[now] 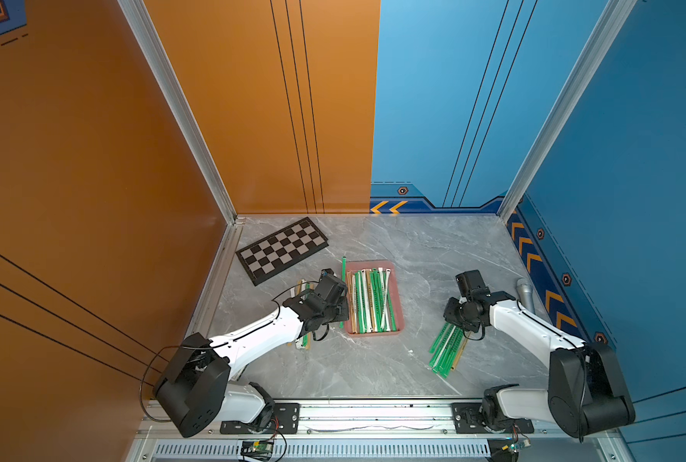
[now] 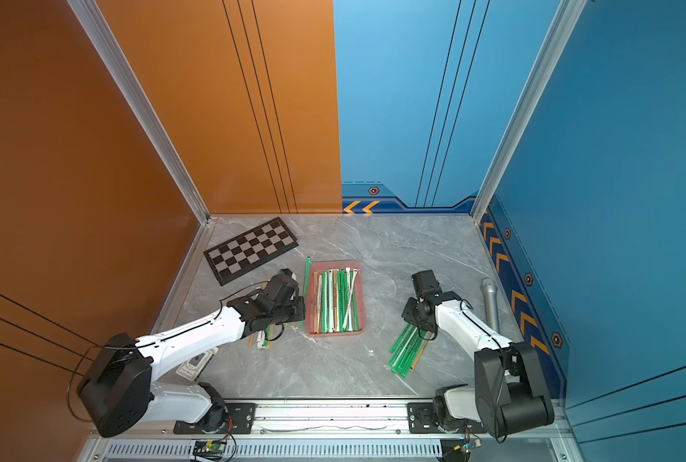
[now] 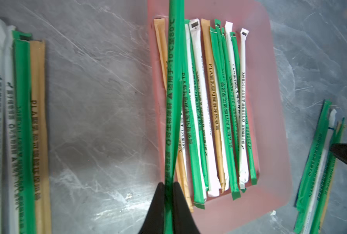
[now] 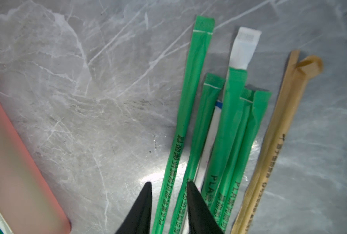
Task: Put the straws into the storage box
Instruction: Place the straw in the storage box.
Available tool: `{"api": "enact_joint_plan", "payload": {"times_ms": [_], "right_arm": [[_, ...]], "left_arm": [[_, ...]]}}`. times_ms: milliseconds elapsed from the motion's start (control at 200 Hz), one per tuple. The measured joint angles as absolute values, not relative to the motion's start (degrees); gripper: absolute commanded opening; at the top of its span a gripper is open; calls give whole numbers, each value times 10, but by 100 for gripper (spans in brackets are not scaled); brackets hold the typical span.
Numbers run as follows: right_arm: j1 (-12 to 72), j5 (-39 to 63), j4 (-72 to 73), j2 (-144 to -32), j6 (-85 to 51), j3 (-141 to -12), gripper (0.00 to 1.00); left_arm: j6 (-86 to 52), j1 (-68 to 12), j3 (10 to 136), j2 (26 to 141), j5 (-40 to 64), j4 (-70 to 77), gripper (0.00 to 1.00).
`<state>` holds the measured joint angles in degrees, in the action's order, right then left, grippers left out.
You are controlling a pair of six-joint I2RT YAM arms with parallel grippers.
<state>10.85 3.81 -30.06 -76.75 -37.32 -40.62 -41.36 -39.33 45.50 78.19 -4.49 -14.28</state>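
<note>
left gripper [image 3: 169, 189] is clamped tight on one green straw [image 3: 173, 81], pinching it near one end, with the rest poking straight out ahead of the fingers. here's the bit that matters: the storage box [image 1: 389, 266] lies just to the robot's right of that straw, and the straw's long axis runs the same way as the box's long side. in both top views the straw hangs along the box's left rim, just outside it and not squarely inside. no turning looks needed. a short sideways slide toward the box centre should do, then a release. inside the box a row of straws [image 1: 373, 304] already lies lengthwise, leaving bare pink on the far side.

right gripper [image 4: 168, 184] sits low over the right pile [image 1: 447, 352] on the table [image 1: 373, 372], jaws apart and straddling green wrappers, not yet pinching. that pile lies slantwise to the box, so anything lifted from it would likely need a twist. a left pile [image 1: 303, 344] waits under the left arm, well within that arm's reach.
</note>
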Motion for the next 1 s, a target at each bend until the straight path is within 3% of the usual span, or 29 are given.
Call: {"api": "enact_joint_plan", "payload": {"times_ms": [711, 841, 1001], "right_arm": [[126, 43, -294, -810, -373, -406, 30], [131, 42, -293, -811, -373, -406, 30], [133, 42, -291, -811, -373, -406, 30]], "left_arm": [[-436, -429, 489, 875, -3, -59, 18], [-435, -429, 489, 876, -3, -59, 24], [-436, -432, 489, 876, -4, -61, 40]]}}
